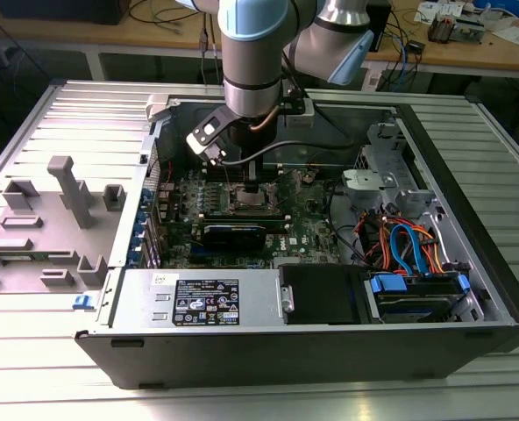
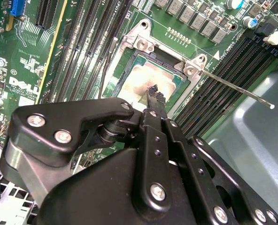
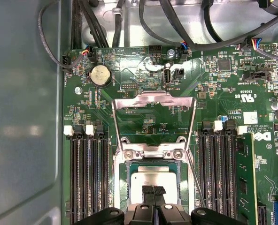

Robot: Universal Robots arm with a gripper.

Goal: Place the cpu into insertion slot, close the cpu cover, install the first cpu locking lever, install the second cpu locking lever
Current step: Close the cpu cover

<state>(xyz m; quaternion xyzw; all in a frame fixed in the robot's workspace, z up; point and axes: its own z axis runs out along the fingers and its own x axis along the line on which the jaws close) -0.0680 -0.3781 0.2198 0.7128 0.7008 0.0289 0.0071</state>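
the black jointed gripper [image 3: 153,191] has its two fingertips drawn together with no gap between them, pointing down at the middle of the cpu [image 3: 150,179], a small flat square chip with a dull silver-grey top; whether the tips press on the metal or hang just above it cannot be told. the cpu lies flat inside the insertion slot [image 3: 150,167], the square socket with a silvery rim set in the green motherboard [image 3: 214,93]. just beyond it the cpu cover [image 3: 153,99], a thin silvery frame plate with a square window, is swung up on its hinge and leans back, leaving the chip uncovered. a thin straight metal locking lever [image 2: 237,89] sticks out free from a corner of the socket, over the long black memory slots [image 3: 85,178] that flank the socket on both sides. farther along the board sits a round silver coin battery [image 3: 100,75]. in the exterior view the grey and pale blue robot arm [image 1: 252,53] reaches straight down into the open black computer case [image 1: 286,360], where blue and orange cables [image 1: 408,246] bunch toward the exterior view's right. the case lies on a ribbed metal table [image 1: 67,377], with grey plastic fixtures [image 1: 71,189] on the exterior view's left, and a wooden bench [image 1: 154,31] runs across behind.
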